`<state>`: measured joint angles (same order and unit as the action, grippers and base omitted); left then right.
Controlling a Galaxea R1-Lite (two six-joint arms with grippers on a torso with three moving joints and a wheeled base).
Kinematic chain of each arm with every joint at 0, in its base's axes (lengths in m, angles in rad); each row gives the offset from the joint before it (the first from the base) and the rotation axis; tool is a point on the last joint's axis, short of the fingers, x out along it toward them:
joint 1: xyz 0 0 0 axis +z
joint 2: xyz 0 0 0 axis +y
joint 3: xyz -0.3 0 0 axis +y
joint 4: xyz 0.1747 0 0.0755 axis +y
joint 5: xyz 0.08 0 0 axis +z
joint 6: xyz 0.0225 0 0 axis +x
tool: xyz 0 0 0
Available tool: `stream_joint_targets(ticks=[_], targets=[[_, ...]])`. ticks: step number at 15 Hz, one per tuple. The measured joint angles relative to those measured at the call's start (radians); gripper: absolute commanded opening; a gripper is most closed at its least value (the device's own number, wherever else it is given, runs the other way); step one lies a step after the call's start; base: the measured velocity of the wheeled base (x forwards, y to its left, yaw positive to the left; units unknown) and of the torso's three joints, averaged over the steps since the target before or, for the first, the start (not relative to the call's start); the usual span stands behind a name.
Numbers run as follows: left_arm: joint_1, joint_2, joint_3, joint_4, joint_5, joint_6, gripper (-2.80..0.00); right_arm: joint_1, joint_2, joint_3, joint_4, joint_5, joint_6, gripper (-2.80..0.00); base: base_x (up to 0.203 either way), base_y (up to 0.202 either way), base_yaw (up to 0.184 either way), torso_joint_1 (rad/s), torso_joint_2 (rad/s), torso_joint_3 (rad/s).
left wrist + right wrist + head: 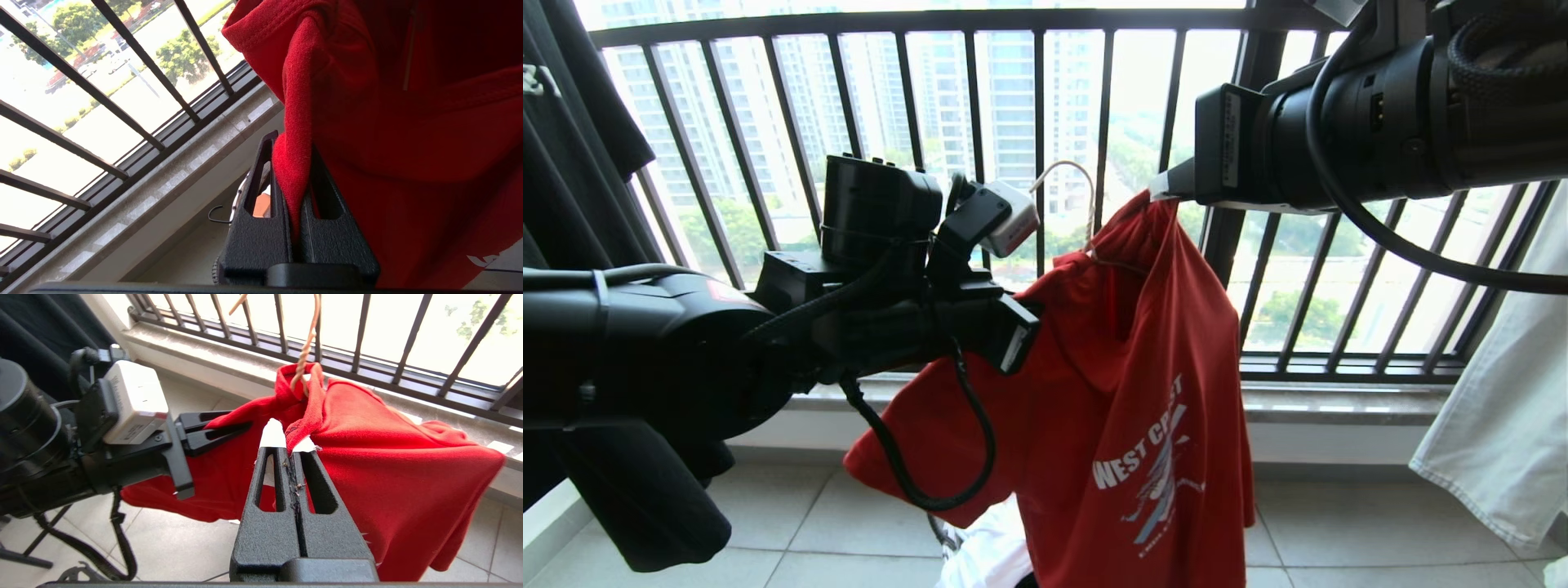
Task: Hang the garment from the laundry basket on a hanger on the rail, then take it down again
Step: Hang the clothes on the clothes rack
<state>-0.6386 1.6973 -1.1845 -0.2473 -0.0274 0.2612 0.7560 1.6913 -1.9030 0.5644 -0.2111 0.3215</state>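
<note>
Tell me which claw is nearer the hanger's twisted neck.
Right. The right claw pinches the shirt's collar edge above and to the right of the hanger neck. The left claw grips red fabric farther off to the side, toward the shoulder.

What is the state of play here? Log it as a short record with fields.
shirt: red T-shirt held up in the air between both grippers, hem hanging down
hanger: thin wire hanger with its twisted neck poking out of the shirt's neck opening
left gripper: shut on a fold of the shirt
right gripper: shut on the shirt's neck edge
rail: not in view
backdrop: balcony railing, tiled floor
</note>
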Motion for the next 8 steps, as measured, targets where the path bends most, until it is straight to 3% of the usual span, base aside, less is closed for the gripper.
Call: stream_joint_targets(ticks=[8], targets=[[0.011,-0.125,0.021,0.189,0.001,0.092,-2.80,-0.171,0.020,0.127,-0.005,-0.017,-0.019,-2.80,0.000,0.000,0.000,0.000,0.00,0.000]])
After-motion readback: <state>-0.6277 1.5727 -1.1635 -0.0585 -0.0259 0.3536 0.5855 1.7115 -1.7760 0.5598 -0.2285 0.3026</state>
